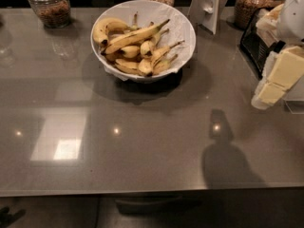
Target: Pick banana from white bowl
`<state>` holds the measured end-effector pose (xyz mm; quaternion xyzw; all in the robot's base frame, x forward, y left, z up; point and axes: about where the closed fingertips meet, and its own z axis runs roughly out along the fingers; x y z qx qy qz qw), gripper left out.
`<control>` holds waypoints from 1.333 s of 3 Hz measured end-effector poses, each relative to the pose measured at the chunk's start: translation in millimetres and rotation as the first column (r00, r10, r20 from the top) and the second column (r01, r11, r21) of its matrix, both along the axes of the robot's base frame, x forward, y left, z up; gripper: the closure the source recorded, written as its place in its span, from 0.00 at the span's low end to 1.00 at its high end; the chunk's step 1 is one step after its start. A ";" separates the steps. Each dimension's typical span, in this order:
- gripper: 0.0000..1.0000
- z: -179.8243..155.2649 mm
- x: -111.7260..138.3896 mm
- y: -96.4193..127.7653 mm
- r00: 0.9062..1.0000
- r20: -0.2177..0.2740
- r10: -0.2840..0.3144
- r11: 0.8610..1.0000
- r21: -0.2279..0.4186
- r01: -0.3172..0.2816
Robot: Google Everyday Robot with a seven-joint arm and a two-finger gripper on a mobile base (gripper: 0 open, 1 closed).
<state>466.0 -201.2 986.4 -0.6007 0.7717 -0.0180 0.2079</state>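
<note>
Your pale blocky end effector (pixel 278 80) sits at the grey tabletop's (pixel 142 151) right side, fully open; long slim yellow banana (pixel 135 36) tops the pile in the wide white bowl (pixel 142 2), well to its left and farther back; axis runs near-left to far-right.

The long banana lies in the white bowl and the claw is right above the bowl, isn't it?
Not quite. The long banana lies in the white bowl, but the claw is off to the bowl's right, as the camera view shows.
</note>
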 end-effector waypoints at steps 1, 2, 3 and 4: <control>0.00 12.7 37.6 22.7 0.999 0.050 0.013 0.992 0.126 -0.019; 0.00 28.6 63.5 46.2 0.998 0.053 0.028 0.953 0.301 -0.043; 0.00 28.6 63.5 46.2 0.998 0.053 0.028 0.953 0.301 -0.043; 0.00 28.5 66.8 50.4 0.998 0.056 0.036 0.946 0.319 -0.052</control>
